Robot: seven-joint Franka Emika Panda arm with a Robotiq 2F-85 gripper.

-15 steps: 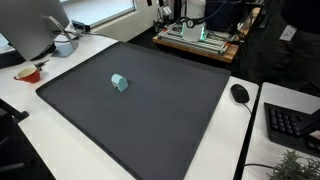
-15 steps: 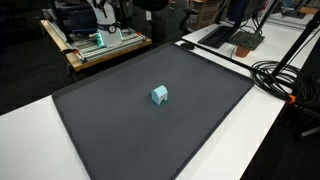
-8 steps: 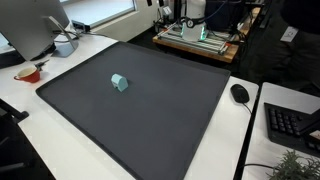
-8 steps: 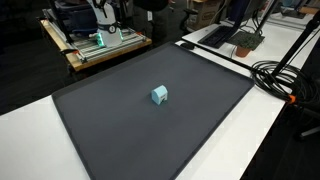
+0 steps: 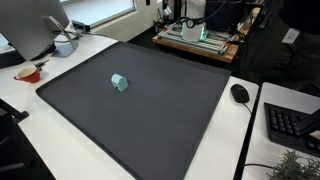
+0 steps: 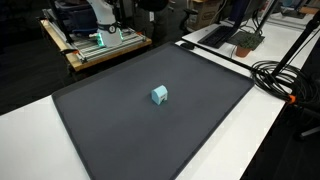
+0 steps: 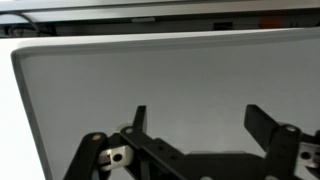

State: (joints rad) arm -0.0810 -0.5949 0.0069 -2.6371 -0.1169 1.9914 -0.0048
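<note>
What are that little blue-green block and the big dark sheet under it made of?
Teal block: probably foam or matte plastic; flat colour, no shine, too small to be sure. Dark mat: likely rubber or fabric; dull, even charcoal, no reflections, lying thin and flat.

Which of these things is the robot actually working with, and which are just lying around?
In the job:
- gripper, jaws open
- light-blue block, alone on the dark mat

Just lying about, off the mat:
- computer mouse
- keyboard
- black cables
</note>
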